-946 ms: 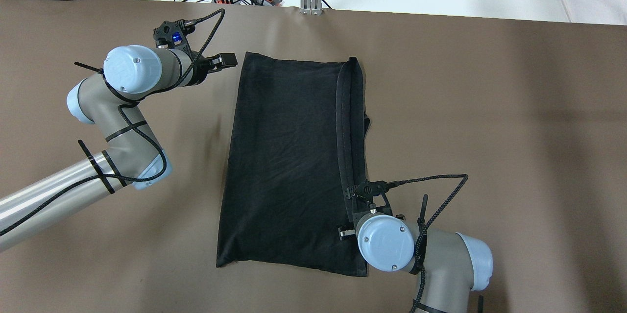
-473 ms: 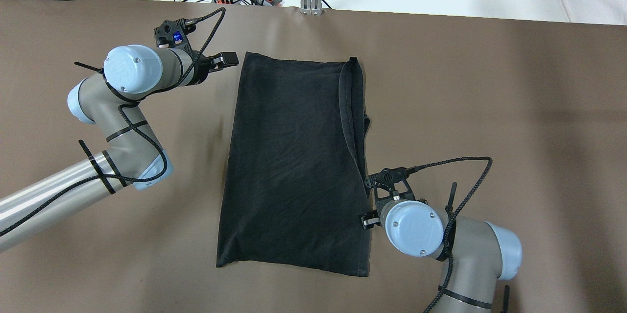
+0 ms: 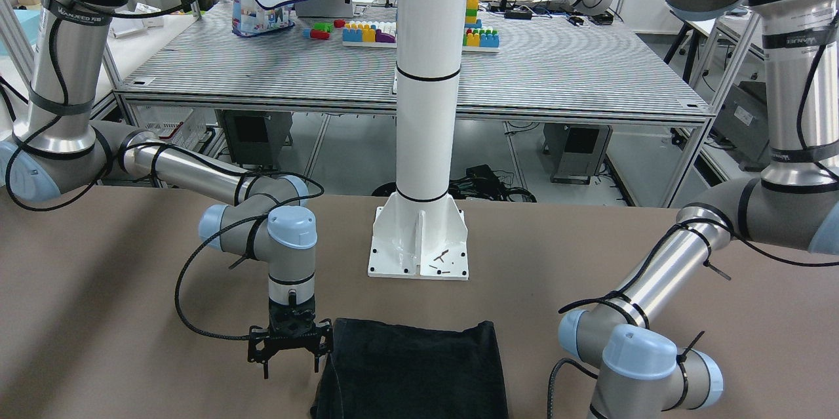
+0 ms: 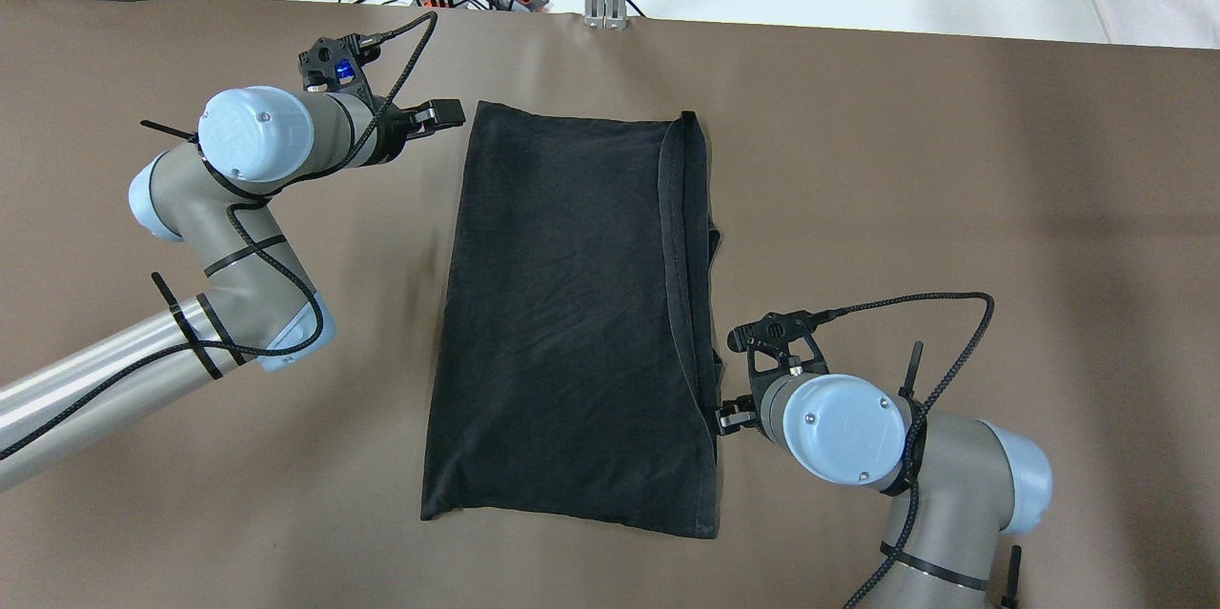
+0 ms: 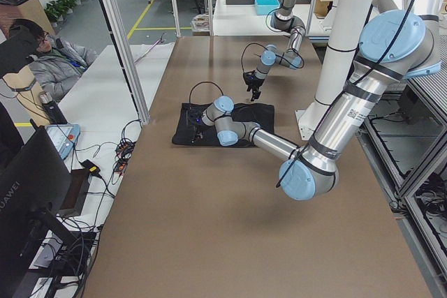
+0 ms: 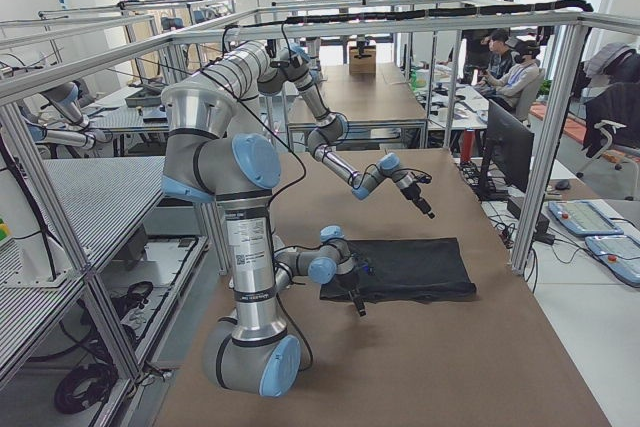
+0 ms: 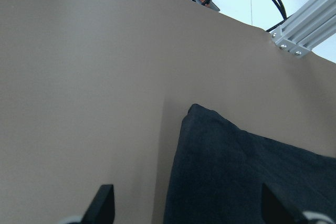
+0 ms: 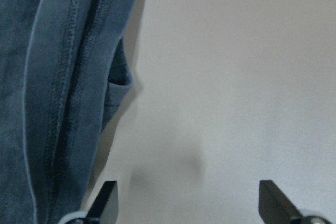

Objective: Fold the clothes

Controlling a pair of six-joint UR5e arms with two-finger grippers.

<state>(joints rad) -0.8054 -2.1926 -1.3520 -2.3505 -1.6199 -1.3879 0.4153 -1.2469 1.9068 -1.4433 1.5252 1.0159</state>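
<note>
Looking at a black cloth [image 4: 572, 323] spread flat mid-worktop [image 4: 953, 209], with a narrow hemmed strip [image 4: 681, 237] along one long side turned over onto the top. Got the left pincer [image 4: 438, 116] spread wide, gripping nothing, parked just beside the far corner on the plain side. Same for the right pincer [image 3: 291, 355]: spread wide, empty, over bare worktop just beside the near end of the hemmed side.

Seems to be the setup for the next fold, so probably worth going low and pinching every layer at the edge, not just the top hem. Would match the two grabs along one edge, lift only enough to clear, carry across evenly and lay down edge on edge. Worth watching for the bottom layer dragging into wrinkles.

Hard to make out: can't count the layers under that strip, or say what the small flap [image 4: 714, 247] poking out beside it is. Neither pincer touches the worktop. Also losing most of the cloth off the bottom of the front view, and most of the right pincer under its own wrist from overhead.
</note>
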